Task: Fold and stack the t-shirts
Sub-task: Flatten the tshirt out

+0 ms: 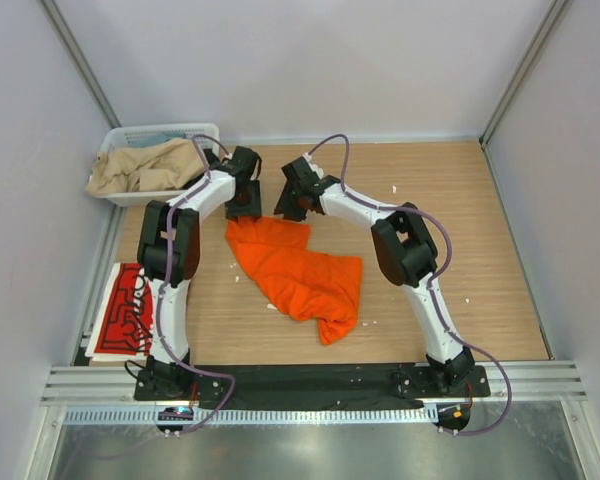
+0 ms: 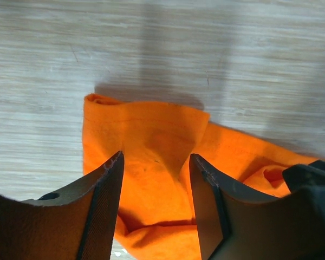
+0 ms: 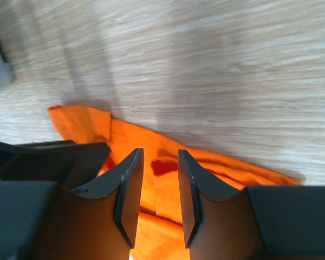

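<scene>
Your red tee (image 1: pixel 125 310) lies flat, seemingly folded, on the near side of the basket (image 1: pixel 130 135); the orange tee (image 1: pixel 298 268), near-right of it, is rumpled and unstacked, long axis far-left to near-right, left tool (image 2: pixel 156 160) released over its far end, right tool (image 3: pixel 160 154) narrowed there, grip unclear.
</scene>
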